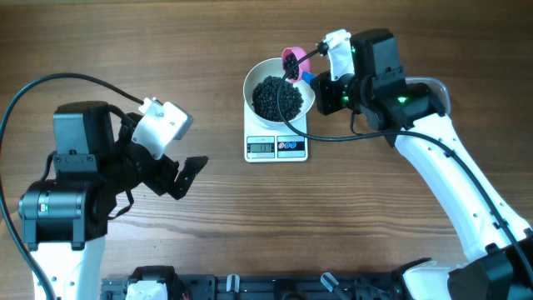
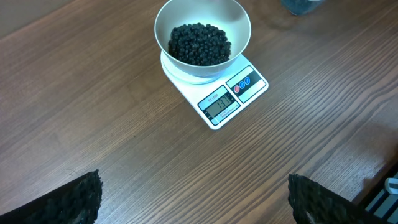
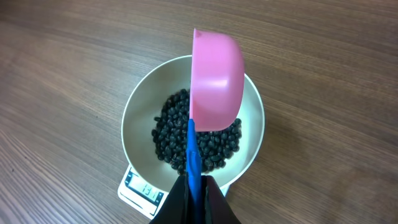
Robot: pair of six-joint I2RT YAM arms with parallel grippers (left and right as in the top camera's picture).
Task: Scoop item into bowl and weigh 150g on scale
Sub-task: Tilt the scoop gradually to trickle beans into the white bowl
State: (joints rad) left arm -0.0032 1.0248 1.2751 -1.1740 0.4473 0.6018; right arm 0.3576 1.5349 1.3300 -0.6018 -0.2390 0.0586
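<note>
**A:** Wooden table [image 1: 166, 50]: the bowl [image 1: 252, 83] of pellets [image 1: 277, 98] sits on the scale [image 1: 276, 147].

**B:** The right gripper [image 3: 194, 186] is clamped on the scoop [image 3: 216, 81], tipped over the bowl's 1 o'clock rim. The bowl lies at the gripper's 9 o'clock. The left gripper [image 1: 185, 175] gapes, well apart at the bowl's 8 o'clock.

pink scoop [image 3: 216, 81]: tipped on its side, blue handle [image 3: 194, 155] | table [image 1: 125, 50]: brown wood grain
</note>
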